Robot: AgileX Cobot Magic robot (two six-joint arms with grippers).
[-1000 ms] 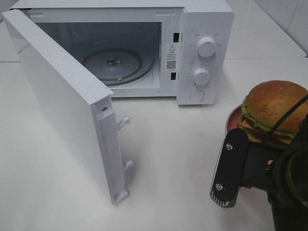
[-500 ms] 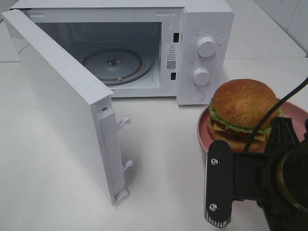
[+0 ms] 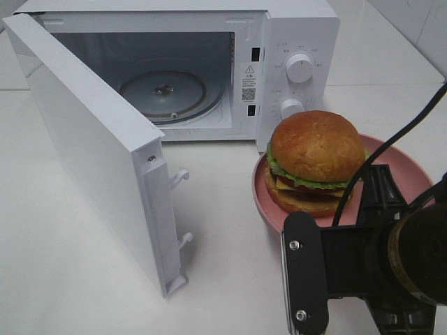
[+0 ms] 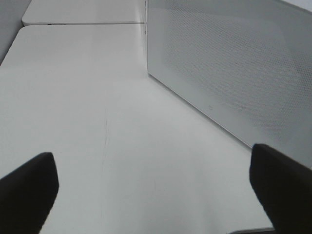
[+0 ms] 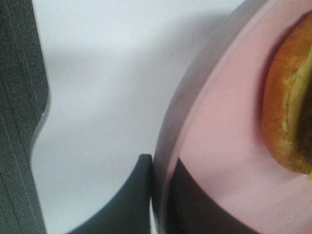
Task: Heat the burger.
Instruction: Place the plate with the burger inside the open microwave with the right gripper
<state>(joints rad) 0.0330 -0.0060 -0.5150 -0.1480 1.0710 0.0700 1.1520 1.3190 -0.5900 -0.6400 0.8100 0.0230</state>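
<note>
The white tabletop (image 3: pixel 230 230) is carrying a microwave (image 3: pixel 300 28) at the far side, its door (image 3: pixel 91 153) standing wide open leftward. Near its dials, the pink plate (image 3: pixel 401 167) is carrying the burger (image 3: pixel 318 146). Your right tool (image 5: pixel 156 195) is pinching the plate's near rim; your left tool (image 4: pixel 156 190) is hanging wide open beside the door.

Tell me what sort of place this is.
Most likely a kitchen counter, perhaps a test setup: a white microwave with its door open, and a burger on a pink plate beside it, on a white countertop, with what looks like a tiled wall behind.
</note>
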